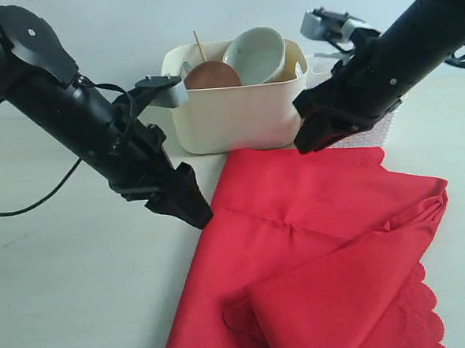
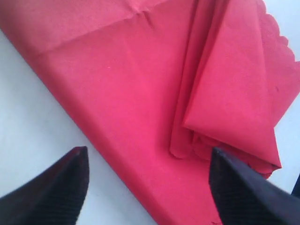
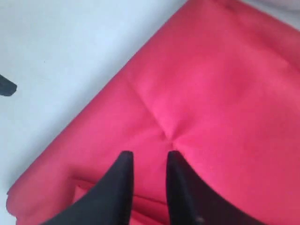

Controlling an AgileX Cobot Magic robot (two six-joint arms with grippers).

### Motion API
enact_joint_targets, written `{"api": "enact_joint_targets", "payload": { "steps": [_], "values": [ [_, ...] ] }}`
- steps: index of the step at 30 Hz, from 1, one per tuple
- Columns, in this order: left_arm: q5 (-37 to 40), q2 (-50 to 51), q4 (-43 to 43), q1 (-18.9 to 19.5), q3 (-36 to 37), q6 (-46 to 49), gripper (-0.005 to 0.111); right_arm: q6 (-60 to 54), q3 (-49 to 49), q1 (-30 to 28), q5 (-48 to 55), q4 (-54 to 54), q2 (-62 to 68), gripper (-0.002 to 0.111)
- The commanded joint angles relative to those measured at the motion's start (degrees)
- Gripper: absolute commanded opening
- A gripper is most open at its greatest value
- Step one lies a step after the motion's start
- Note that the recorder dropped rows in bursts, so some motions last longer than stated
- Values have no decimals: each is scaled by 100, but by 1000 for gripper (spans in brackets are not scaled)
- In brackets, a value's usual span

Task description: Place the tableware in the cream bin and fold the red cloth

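Note:
The red cloth (image 1: 300,241) lies on the table in front of the cream bin (image 1: 237,118), with its near right part folded over and a scalloped edge at the lower right. In the bin are a pale bowl (image 1: 258,54), a brown plate (image 1: 211,75) and chopsticks (image 1: 199,46). My left gripper (image 1: 197,212) hangs open at the cloth's left edge; its jaws are well above the red cloth (image 2: 131,84), and the left gripper (image 2: 147,152) holds nothing. My right gripper (image 1: 305,142) is high over the cloth's far edge. The right gripper (image 3: 149,154) has a narrow gap, with the red cloth (image 3: 211,93) showing through.
A white lattice basket (image 1: 364,138) stands behind the right arm, beside the bin. Pale table (image 1: 73,286) lies bare to the left of the cloth. A black cable (image 1: 29,204) trails from the left arm.

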Motion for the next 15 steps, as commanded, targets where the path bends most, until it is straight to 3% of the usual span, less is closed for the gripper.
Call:
{"api": "enact_joint_targets", "payload": {
  "steps": [1,7,15],
  "values": [
    [-86,224,-115,-134,19,64,61,-115,301,276,-592,-225,384,20],
    [-97,541,-115,-411,19,67,61,409,474,415,-1409,-692,1053,20],
    [-458,969,-104,-728,19,138,61,1132,474,415,-927,-1799,1408,19]
  ]
}}
